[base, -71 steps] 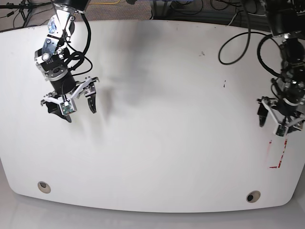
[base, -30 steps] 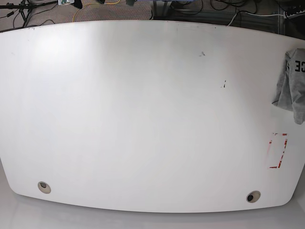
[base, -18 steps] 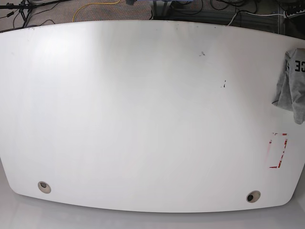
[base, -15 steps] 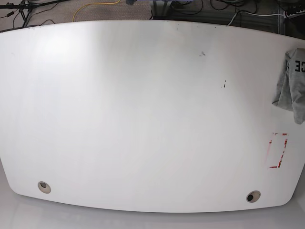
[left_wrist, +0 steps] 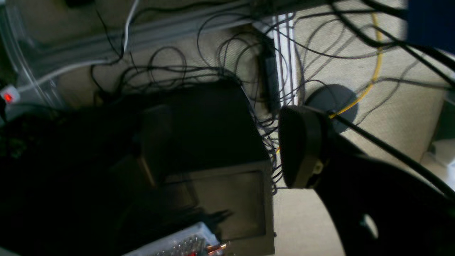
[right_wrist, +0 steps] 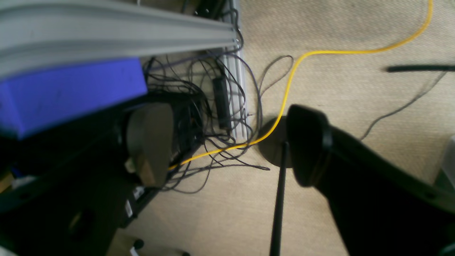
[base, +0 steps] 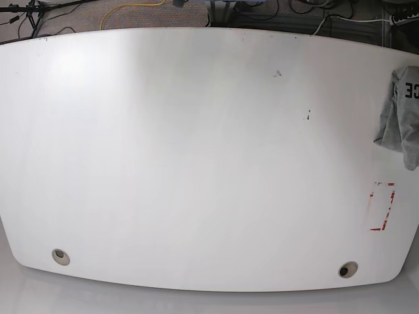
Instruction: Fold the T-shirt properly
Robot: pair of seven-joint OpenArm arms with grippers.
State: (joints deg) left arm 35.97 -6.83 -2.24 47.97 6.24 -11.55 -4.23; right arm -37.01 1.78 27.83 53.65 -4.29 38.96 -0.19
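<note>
left gripper (left_wrist: 227, 147): standing wide apart, holding nothing
right gripper (right_wrist: 231, 145): also gaping, empty
T-shirt (base: 401, 118): lying at the table's right edge in the base view, running out of frame
table (base: 196, 163): stretching bare leftward

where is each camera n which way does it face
Base: above the white table, looking down; no hand shows; grey T-shirt at the right edge.
Left wrist: on the left arm, facing floor and cables; left hand, jaws apart.
Right wrist: on the right arm, facing floor; right hand, jaws apart.
Both wrist views share the yellow cable.
</note>
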